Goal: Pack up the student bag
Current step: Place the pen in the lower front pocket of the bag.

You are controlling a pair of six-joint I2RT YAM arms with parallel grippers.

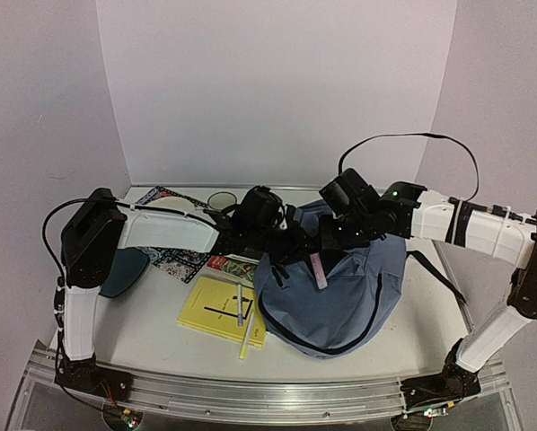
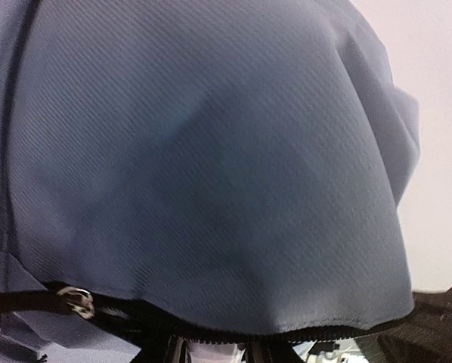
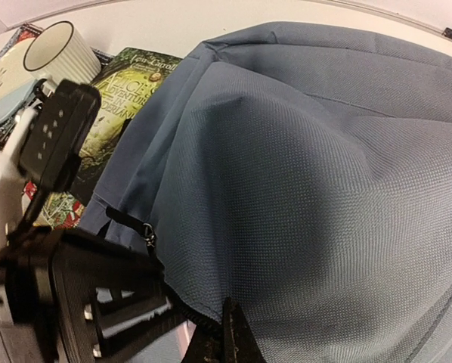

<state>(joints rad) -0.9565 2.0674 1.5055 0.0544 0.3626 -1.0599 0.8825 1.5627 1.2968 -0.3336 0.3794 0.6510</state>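
Note:
The student bag (image 1: 349,296) is a blue-grey backpack lying right of the table's middle. Its fabric fills the left wrist view (image 2: 211,166) and most of the right wrist view (image 3: 324,189). My right gripper (image 1: 333,235) is at the bag's top and is shut (image 3: 233,336) on the dark zipper edge, holding the flap up. My left gripper (image 1: 291,244) reaches in from the left, under that edge. Its fingers (image 2: 173,352) stand a little apart with a pale pink-white thing (image 2: 217,352) between them. A pink strip (image 1: 318,269) shows at the bag's opening.
A yellow notebook (image 1: 216,310) with a grey pen (image 1: 239,305) and a yellow pen (image 1: 248,339) lies left of the bag. A green-covered book (image 3: 128,91), a ribbed mug (image 3: 60,49), a patterned mat (image 1: 180,262) and a dark teal tray (image 1: 125,269) are behind and left.

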